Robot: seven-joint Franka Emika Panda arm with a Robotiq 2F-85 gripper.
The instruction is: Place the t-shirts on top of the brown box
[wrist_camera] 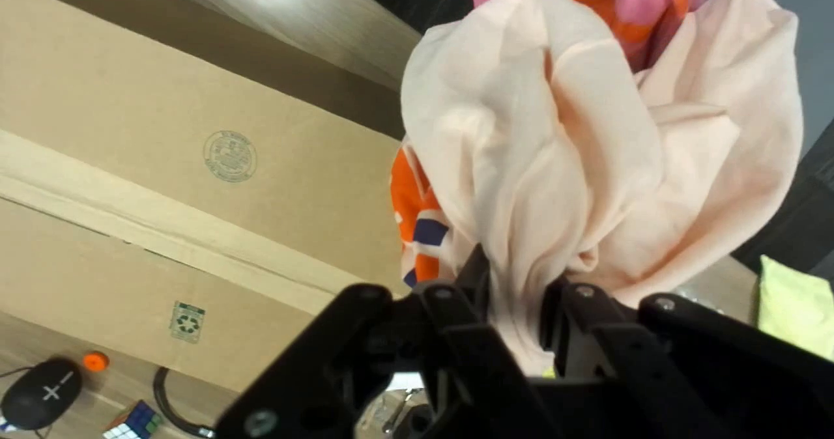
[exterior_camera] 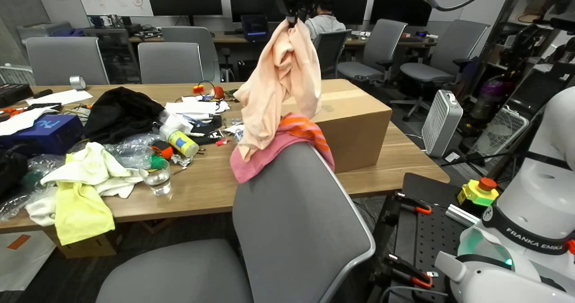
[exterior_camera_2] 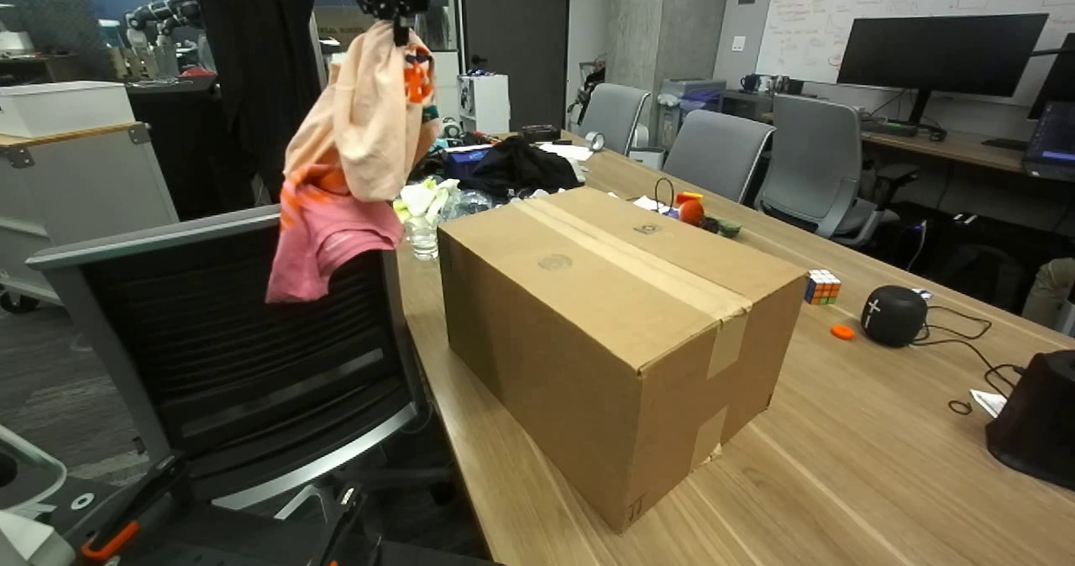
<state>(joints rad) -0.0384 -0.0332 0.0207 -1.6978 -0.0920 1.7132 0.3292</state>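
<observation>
My gripper [exterior_camera: 295, 20] is shut on a peach t-shirt [exterior_camera: 287, 69] and holds it up high; the gripper [exterior_camera_2: 401, 35] and peach t-shirt [exterior_camera_2: 369, 121] show in both exterior views. In the wrist view the gripper's fingers [wrist_camera: 518, 296] pinch a bunched part of the peach t-shirt [wrist_camera: 521, 146], which has an orange and navy print. A pink and orange t-shirt [exterior_camera_2: 323, 238] is draped over the chair back, under the peach one's lower end; whether they touch I cannot tell. The closed brown box [exterior_camera_2: 537, 356] stands on the table beside the chair; its top [wrist_camera: 130, 113] lies left in the wrist view.
A grey chair [exterior_camera: 296, 213] stands against the table [exterior_camera: 211, 177]. Yellow and pale cloths [exterior_camera: 83, 208] hang over the table's edge near a glass [exterior_camera: 159, 181]. A black cloth [exterior_camera: 121, 114] and clutter lie behind. A speaker [exterior_camera_2: 894, 316] and puzzle cube [exterior_camera_2: 821, 287] are beyond the box.
</observation>
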